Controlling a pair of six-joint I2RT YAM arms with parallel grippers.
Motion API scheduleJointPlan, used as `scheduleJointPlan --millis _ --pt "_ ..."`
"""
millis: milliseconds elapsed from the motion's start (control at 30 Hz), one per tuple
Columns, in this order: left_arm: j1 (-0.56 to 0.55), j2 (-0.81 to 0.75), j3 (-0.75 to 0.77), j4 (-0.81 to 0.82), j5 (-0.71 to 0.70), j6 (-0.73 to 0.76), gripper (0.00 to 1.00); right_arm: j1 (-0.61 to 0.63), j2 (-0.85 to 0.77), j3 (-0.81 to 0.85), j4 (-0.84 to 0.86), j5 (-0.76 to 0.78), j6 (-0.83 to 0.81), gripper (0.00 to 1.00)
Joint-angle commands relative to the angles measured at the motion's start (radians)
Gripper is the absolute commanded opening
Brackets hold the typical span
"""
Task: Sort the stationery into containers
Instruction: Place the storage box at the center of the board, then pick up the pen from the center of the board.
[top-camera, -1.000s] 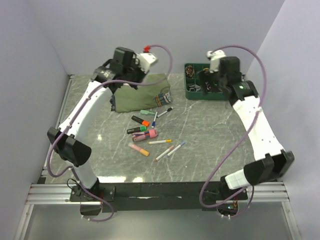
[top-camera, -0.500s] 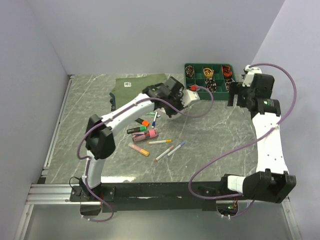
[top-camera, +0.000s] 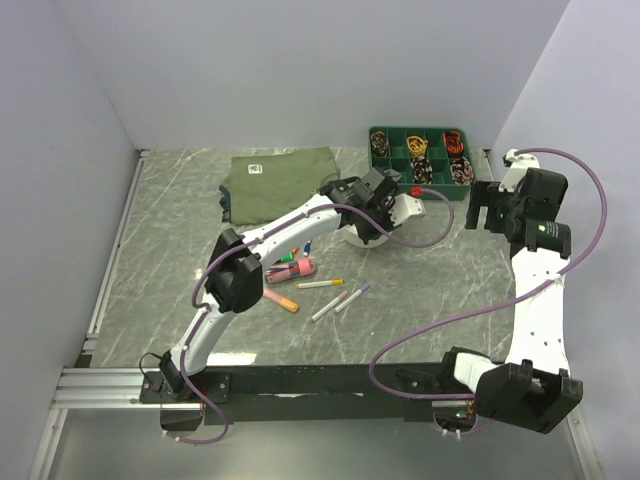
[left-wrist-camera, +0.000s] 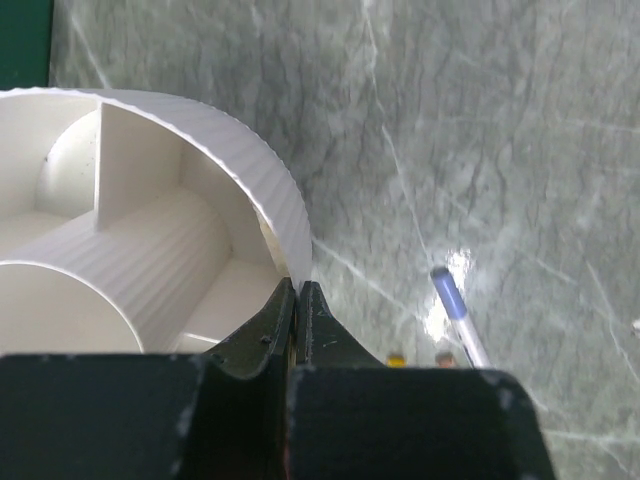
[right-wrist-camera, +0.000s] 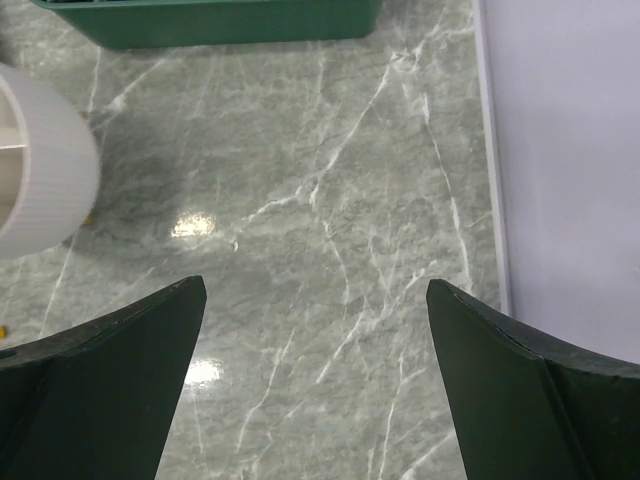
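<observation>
Grip: left gripper (left-wrist-camera: 297, 300) is clenched on the ribbed rim of the white tub (left-wrist-camera: 150, 240), one finger inside the wall and one outside. Cannot tell whether the tub's base touches the desk (left-wrist-camera: 480, 150).

Judgement: keep the tub level, set it flat just beside the pens, and loosen the pinch only once it sits.

Counts:
- Tub: 1, with inner dividers.
- blue-capped pen (left-wrist-camera: 452, 298): 1, just beside the gripper.
- stationery cluster (top-camera: 300, 270), back toward the arm's base: about 8 showing, that pen included. More may hide under the arm.

The right gripper (right-wrist-camera: 315, 292) is released, jaws wide, over bare desk, well apart from the tub.
</observation>
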Motion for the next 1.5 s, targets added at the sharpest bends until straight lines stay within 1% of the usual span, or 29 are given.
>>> scheduleJointPlan --millis 0,200,300,400,433,533,600,633,667,700,733,800,833,867,900,933,967,1000,1033,1067,1133,1167,1267,1367,1467 --pt "-0.017 0.025 0.092 0.023 0.035 0.035 0.02 -0.012 -0.009 -0.012 0.034 -0.037 -0.013 1.0" --pt "-0.033 0.032 0.057 0.028 0.024 0.069 0.05 -0.017 -0.002 -0.026 0.035 -0.062 0.005 1.0" --pt "-0.033 0.029 0.041 0.043 0.018 0.075 0.1 -0.018 -0.008 -0.035 0.037 -0.068 0.01 1.0" --pt "-0.033 0.028 0.04 0.072 0.014 0.074 0.22 -0.018 -0.015 -0.041 0.03 -0.07 0.007 1.0" --pt "-0.031 0.026 0.041 0.08 0.012 0.069 0.28 -0.018 -0.014 -0.041 0.029 -0.07 0.005 1.0" --pt "-0.033 0.022 0.063 0.097 0.0 0.06 0.4 -0.02 -0.011 -0.041 0.021 -0.074 0.001 1.0" --pt "-0.034 0.014 0.093 0.083 -0.024 0.052 0.46 -0.02 -0.008 -0.032 0.018 -0.08 0.004 1.0" --pt "-0.034 -0.007 0.106 0.076 -0.032 0.049 0.5 -0.02 -0.008 -0.029 0.015 -0.085 0.002 1.0" --pt "-0.036 -0.024 0.116 0.068 -0.044 0.051 0.51 -0.02 -0.009 -0.024 0.008 -0.091 0.004 1.0" --pt "-0.034 -0.046 0.112 0.062 -0.086 0.052 0.54 -0.02 -0.012 -0.018 0.004 -0.096 0.002 1.0" --pt "-0.034 -0.108 0.1 0.06 -0.112 0.057 0.59 -0.02 -0.017 -0.013 0.0 -0.116 0.002 1.0" --pt "-0.033 -0.194 0.002 0.072 -0.149 0.091 0.64 -0.02 -0.032 -0.019 -0.006 -0.146 -0.004 1.0" --pt "-0.031 -0.304 -0.052 0.092 -0.164 0.107 0.65 -0.02 -0.038 -0.021 -0.011 -0.184 -0.007 1.0" --pt "-0.027 -0.366 -0.18 0.097 -0.149 0.124 0.66 -0.02 -0.045 -0.027 -0.012 -0.206 -0.01 1.0" --pt "-0.004 -0.432 -0.256 0.1 -0.102 0.176 0.67 -0.02 -0.048 -0.032 -0.017 -0.218 -0.01 1.0" --pt "0.013 -0.568 -0.335 0.129 -0.001 0.207 0.66 -0.02 -0.048 -0.03 -0.022 -0.234 -0.01 1.0" --pt "0.03 -0.637 -0.505 0.146 0.05 0.238 0.66 -0.018 -0.043 -0.03 -0.031 -0.26 -0.008 1.0" --pt "0.059 -0.703 -0.587 0.164 0.084 0.299 0.67 -0.018 -0.031 -0.026 -0.034 -0.272 -0.007 1.0" --pt "0.073 -0.818 -0.661 0.181 0.11 0.331 0.68 -0.018 -0.022 -0.02 -0.049 -0.293 -0.015 1.0" --pt "0.085 -0.869 -0.786 0.177 0.176 0.365 0.7 -0.018 -0.017 -0.009 -0.057 -0.333 -0.021 1.0" --pt "0.107 -0.987 -0.892 0.171 0.208 0.422 0.72 -0.017 0.007 -0.001 -0.081 -0.387 -0.045 1.0" --pt "0.112 -1.015 -0.973 0.145 0.242 0.434 0.72 -0.017 0.015 0.005 -0.089 -0.407 -0.054 1.0" --pt "0.116 -1.075 -1.103 0.132 0.288 0.445 0.7 -0.004 0.046 0.013 -0.103 -0.461 -0.058 1.0" --pt "0.116 -1.101 -1.204 0.174 0.296 0.434 0.75 0.012 0.061 0.019 -0.12 -0.478 -0.079 1.0" --pt "0.116 -1.11 -1.265 0.229 0.299 0.431 0.75 0.019 0.064 0.014 -0.132 -0.472 -0.097 1.0"
